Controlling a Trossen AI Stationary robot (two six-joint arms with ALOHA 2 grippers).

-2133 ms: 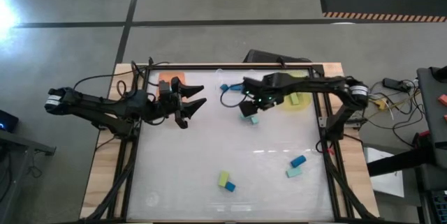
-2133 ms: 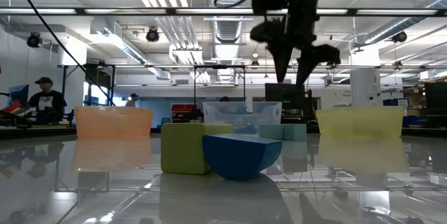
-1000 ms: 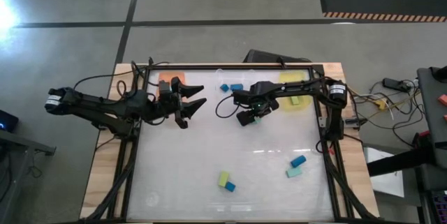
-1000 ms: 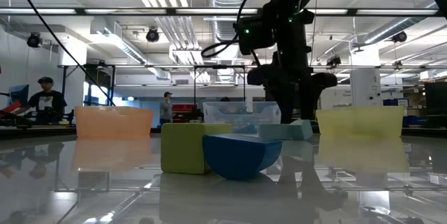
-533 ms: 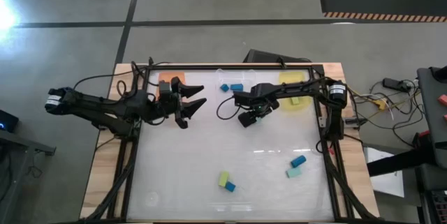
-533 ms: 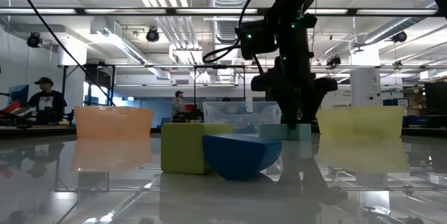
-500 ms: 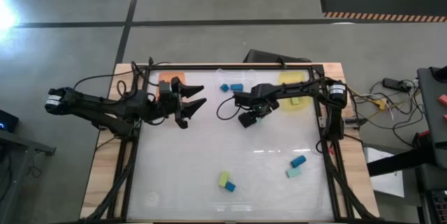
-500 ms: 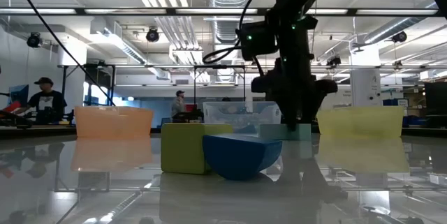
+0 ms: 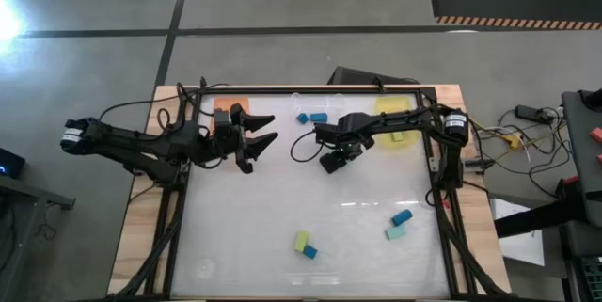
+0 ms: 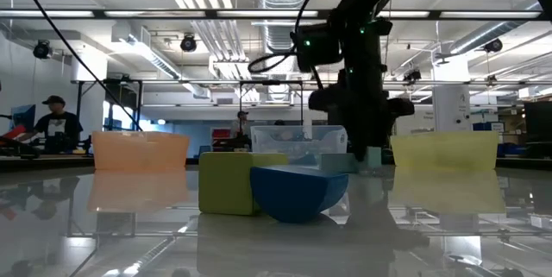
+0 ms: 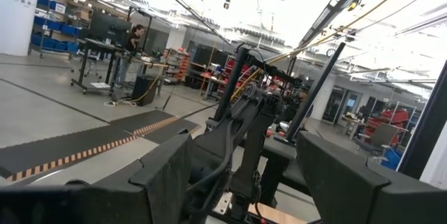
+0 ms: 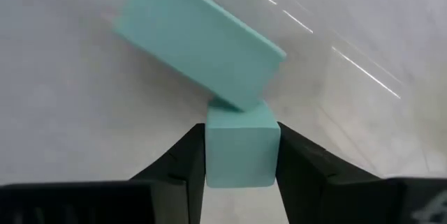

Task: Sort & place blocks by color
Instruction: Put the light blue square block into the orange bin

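My right gripper [image 9: 330,162] is down at the table's far middle, in front of the clear tray [image 9: 299,102], shut on a small pale teal block [image 12: 241,151]. A larger pale teal block [image 12: 199,42] lies against that block's far end. In the high view the gripper hides both. Two blue blocks [image 9: 310,118] lie in the clear tray and a yellow-green block [image 9: 397,135] lies in the yellow tray [image 9: 384,106]. A yellow-green block [image 9: 301,240] and a blue one [image 9: 309,251] sit near the front edge. My left gripper [image 9: 273,128] hovers open beside the orange tray [image 9: 229,107]. My right gripper pinches the small pale teal block by its two opposite side faces [image 12: 209,161], one finger [image 12: 185,165] on each side. The fingers come from above, pointing down. In the low view the block [image 10: 373,159] is at table level; the larger teal block touches its far end.
A blue block [image 9: 403,217] and a pale teal block [image 9: 395,232] lie at the near right. The table's middle is bare. A black frame [image 9: 310,88] rims the table. People show in the room beyond the table, in the low view.
My right gripper has sunk a little toward the table over the pale teal blocks. In the low view the teal block that stood level below its fingers now sits between them. The left arm has kept still.
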